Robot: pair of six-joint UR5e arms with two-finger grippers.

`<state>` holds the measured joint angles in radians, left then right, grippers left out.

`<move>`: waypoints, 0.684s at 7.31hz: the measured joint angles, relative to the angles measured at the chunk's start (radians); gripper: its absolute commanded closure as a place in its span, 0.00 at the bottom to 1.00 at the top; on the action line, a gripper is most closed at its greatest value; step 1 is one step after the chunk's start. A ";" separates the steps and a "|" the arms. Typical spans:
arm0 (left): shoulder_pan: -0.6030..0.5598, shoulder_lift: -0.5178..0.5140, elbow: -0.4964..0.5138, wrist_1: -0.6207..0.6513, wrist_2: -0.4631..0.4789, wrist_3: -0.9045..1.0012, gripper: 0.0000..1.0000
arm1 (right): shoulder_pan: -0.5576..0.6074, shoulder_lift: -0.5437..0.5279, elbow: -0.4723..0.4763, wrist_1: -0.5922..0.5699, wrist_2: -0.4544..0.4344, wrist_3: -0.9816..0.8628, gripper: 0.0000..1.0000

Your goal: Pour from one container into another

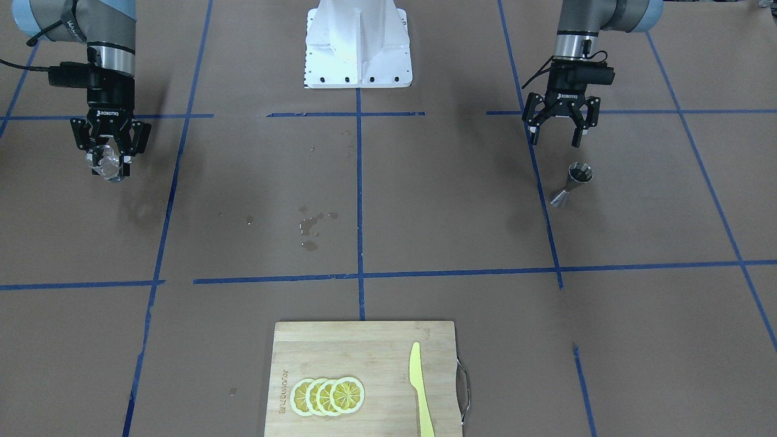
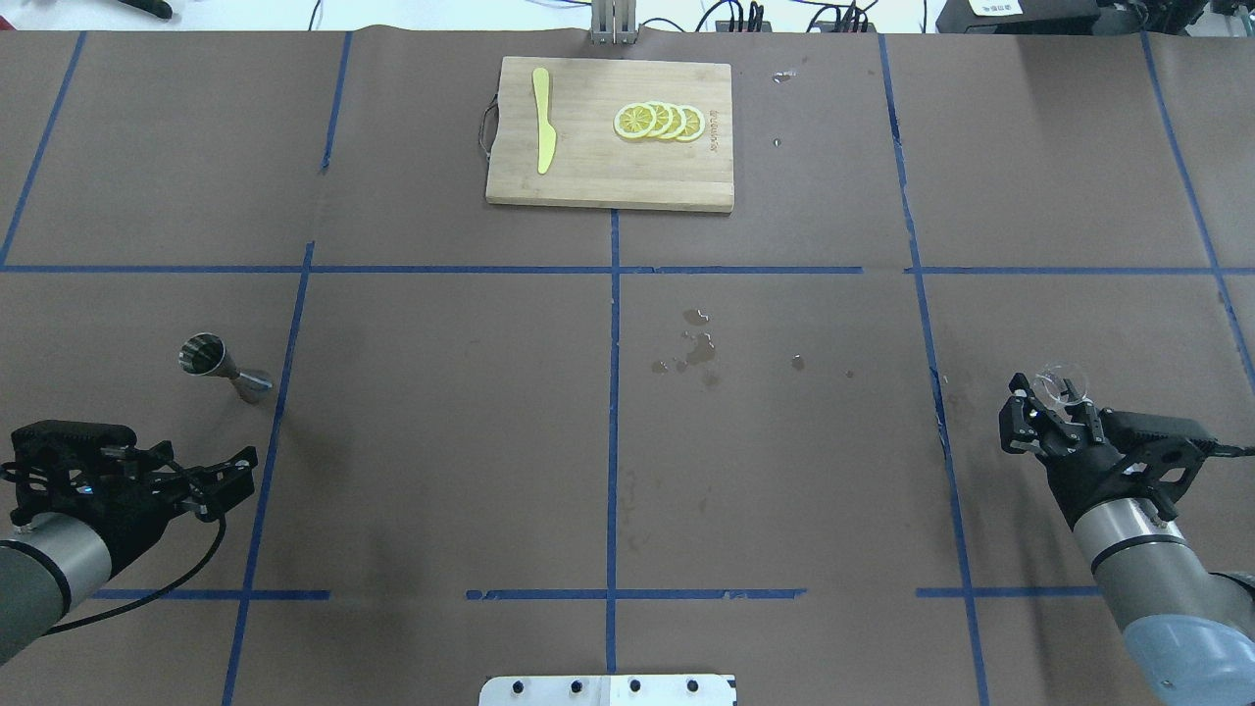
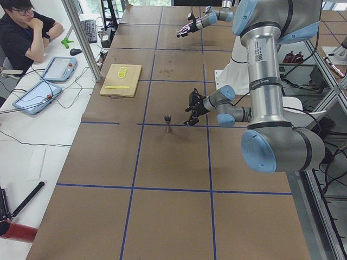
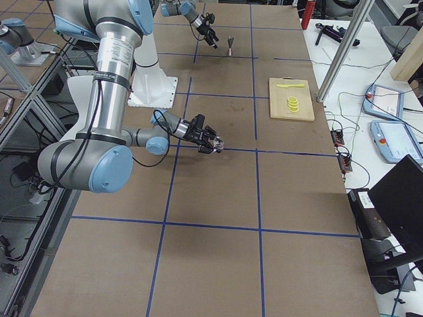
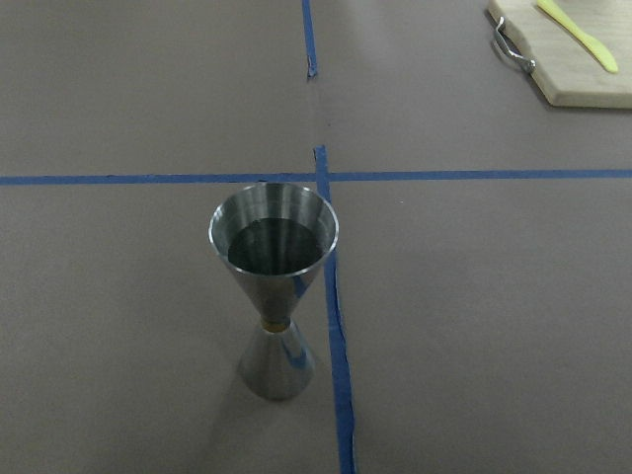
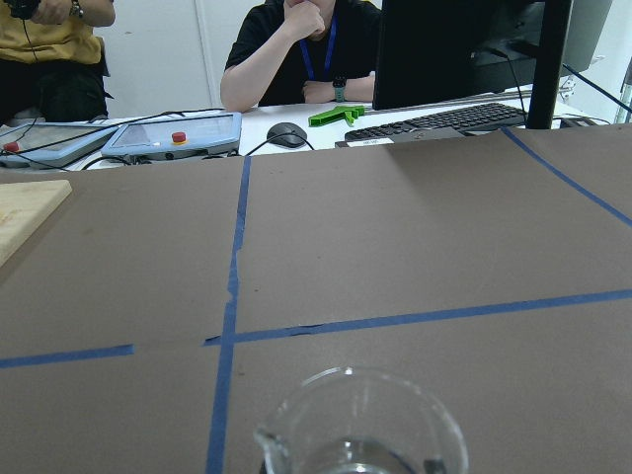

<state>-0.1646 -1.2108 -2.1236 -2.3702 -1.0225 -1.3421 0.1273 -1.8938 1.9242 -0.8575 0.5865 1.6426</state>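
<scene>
A steel hourglass-shaped jigger (image 1: 572,184) stands upright on the brown table, beside a blue tape line. The left wrist view looks into the jigger (image 5: 275,286), where dark liquid shows in the upper cup. My left gripper (image 1: 555,142) hangs open a short way behind the jigger (image 2: 222,364), with nothing between its fingers. Far across the table, my right gripper (image 1: 111,167) is shut on a small clear glass beaker (image 1: 106,162) with a pour spout, held well above the surface. The rim of the beaker (image 6: 360,425) fills the bottom of the right wrist view.
A bamboo cutting board (image 1: 340,349) lies at the operators' edge, carrying lemon slices (image 1: 328,396) and a yellow plastic knife (image 1: 420,388). Wet spots (image 1: 311,226) mark the paper near the table's centre. The white robot base (image 1: 358,45) stands between the arms. Operators sit beyond the far edge.
</scene>
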 measured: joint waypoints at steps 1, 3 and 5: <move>-0.001 0.038 -0.046 0.000 -0.026 0.012 0.00 | -0.014 0.017 -0.023 0.000 -0.023 0.013 1.00; -0.002 0.069 -0.100 0.000 -0.053 0.032 0.00 | -0.031 0.067 -0.064 0.000 -0.046 0.020 1.00; -0.002 0.073 -0.123 0.000 -0.058 0.043 0.00 | -0.044 0.106 -0.101 0.001 -0.051 0.017 0.85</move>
<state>-0.1662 -1.1374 -2.2462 -2.3700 -1.0803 -1.2995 0.0833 -1.7876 1.8229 -0.8562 0.5355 1.6594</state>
